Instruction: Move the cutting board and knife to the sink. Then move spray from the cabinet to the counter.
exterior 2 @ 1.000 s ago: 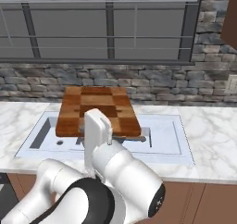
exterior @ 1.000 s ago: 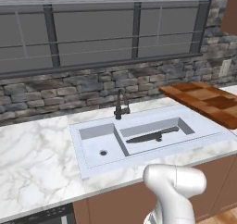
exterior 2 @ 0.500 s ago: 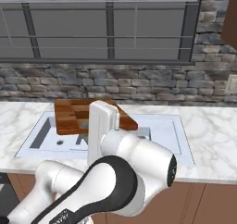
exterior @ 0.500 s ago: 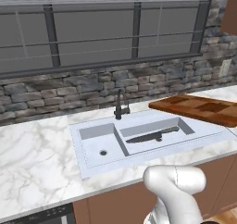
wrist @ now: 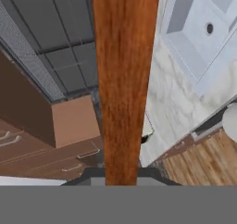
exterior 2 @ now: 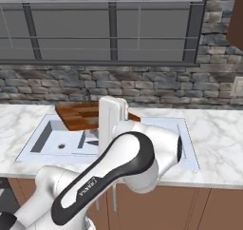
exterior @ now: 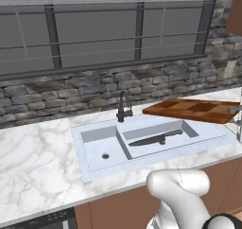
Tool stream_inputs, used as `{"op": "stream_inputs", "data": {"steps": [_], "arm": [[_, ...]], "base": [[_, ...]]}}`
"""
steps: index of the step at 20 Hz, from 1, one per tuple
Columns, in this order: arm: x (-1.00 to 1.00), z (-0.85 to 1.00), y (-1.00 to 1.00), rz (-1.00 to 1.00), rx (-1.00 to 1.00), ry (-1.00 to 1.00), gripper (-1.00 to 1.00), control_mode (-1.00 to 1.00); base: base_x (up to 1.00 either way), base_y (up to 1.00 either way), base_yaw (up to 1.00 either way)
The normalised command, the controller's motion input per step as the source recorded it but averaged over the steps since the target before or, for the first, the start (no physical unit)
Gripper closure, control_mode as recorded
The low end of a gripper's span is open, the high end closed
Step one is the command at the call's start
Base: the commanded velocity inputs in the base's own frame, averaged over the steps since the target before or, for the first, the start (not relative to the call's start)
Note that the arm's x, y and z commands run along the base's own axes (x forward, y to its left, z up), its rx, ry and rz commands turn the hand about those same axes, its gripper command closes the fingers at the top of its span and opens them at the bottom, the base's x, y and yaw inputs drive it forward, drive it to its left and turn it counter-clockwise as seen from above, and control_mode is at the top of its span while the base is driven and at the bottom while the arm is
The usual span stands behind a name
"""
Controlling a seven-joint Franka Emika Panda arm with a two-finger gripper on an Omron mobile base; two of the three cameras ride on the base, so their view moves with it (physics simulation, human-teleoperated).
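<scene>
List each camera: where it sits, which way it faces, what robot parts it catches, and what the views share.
Left base view: behind the arm's left, facing forward and down at the sink, with the knife in the right basin; white arm at lower right.
Right base view: behind the arm's right, facing the same sink; arm fills the lower left.
Hand view: on the hand, looking along the gripper, shut on the cutting board.
Shared: both base views show the sink, board and marble counter.
</scene>
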Motion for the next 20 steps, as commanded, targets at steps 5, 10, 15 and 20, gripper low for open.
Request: {"op": "stream_inputs", "data": {"steps": [5,10,15,20], "arm": [[0.42,-0.24,-0.01,0.10,0.00,0.06,1.00,-1.00],[0.38,-0.14,-0.08,0.06,0.00,0.01,1.00,-1.00],[0.06,-0.04,-0.32,0.08,0.00,0.00,1.00,-1.00],[-0.10,-0.09,-0.30,0.06,-0.01,0.00,1.00,-1.00]], "base": [[0.00,0.00,0.00],[0.00,0.00,0.00],[0.00,0.00,0.00],[0.00,0.00,0.00]]}}
